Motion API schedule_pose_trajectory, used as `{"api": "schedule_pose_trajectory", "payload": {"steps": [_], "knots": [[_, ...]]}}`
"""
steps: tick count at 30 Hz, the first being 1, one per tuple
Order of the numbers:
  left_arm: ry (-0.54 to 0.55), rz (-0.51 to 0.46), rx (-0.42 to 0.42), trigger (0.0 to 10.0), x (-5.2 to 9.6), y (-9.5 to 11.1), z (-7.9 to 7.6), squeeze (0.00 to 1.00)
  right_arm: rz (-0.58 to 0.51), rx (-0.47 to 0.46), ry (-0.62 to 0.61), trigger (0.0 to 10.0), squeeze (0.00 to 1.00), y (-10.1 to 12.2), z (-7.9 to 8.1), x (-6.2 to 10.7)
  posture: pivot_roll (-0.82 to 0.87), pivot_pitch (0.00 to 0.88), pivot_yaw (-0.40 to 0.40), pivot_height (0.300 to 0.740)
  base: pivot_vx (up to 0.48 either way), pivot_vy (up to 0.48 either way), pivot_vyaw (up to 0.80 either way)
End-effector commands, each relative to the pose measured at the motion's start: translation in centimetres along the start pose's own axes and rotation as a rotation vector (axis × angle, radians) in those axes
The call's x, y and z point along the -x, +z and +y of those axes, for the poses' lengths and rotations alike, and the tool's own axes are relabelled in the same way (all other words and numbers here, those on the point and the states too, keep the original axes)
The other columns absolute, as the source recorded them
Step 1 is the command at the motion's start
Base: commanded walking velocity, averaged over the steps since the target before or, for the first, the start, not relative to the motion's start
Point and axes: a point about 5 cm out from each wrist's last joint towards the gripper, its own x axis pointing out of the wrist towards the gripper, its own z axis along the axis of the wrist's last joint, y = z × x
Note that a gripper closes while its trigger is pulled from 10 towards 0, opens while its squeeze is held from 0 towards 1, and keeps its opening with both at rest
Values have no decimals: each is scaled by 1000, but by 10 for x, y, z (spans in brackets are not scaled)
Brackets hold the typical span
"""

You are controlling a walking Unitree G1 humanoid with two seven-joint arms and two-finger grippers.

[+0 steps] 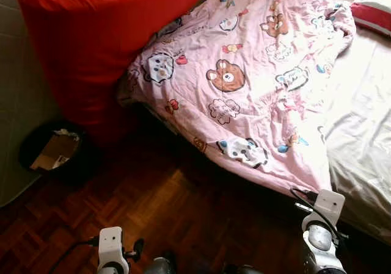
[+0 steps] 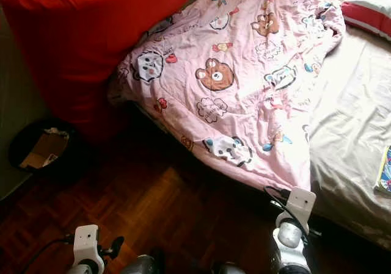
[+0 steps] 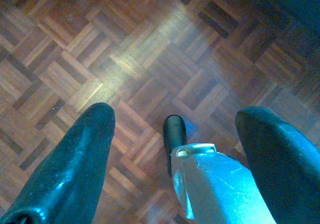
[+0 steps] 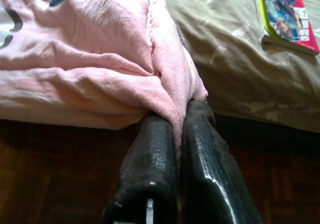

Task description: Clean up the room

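Two claws are seen: the left claw [image 3: 172,159] is held idle over the parquet floor [image 3: 150,59], fingers spread wide and empty, while the right claw [image 4: 181,115] is clamped tight on the corner of the pink blanket [image 1: 244,85], apparently for straightening across the bed [image 1: 360,133] beyond.

1. Left arm [image 1: 111,249]: white boxy wrist bracket with a round hole, black cable running off its side, small black knob beside it.
2. Right arm [image 1: 322,234]: white bracket, silver rounded joint, black cable looping over the top.
3. Left gripper [image 3: 175,134]: thick glossy black fingers.
4. Right gripper [image 4: 181,116]: black fingers, textured surface.
5. Leg [image 3: 215,184]: silver-white shell with a black foot tip.
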Motion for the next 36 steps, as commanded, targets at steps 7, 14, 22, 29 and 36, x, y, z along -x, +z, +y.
{"api": "schedule_pose_trajectory", "payload": {"steps": [7,14,22,29,36], "knots": [[-2,56,-11,10000,4,-13,-1,0,12,-11,-42,10000,1000,-6,-10,0,16,240,16,740,0,0,0],[-4,44,-9,10000,4,-11,0,0,31,5,-40,10000,1000,-9,-11,0,21,237,15,740,0,0,0],[-7,44,-9,10000,4,-12,-2,0,46,17,-34,10000,1000,-12,-11,1,22,233,14,740,0,0,0],[-8,50,-10,10000,5,-13,-1,0,124,23,134,10000,0,-28,2,8,20,225,15,740,0,0,0],[-1,68,-13,10000,6,-15,2,0,247,126,322,10000,0,-59,9,22,13,217,15,740,0,0,0]]}}
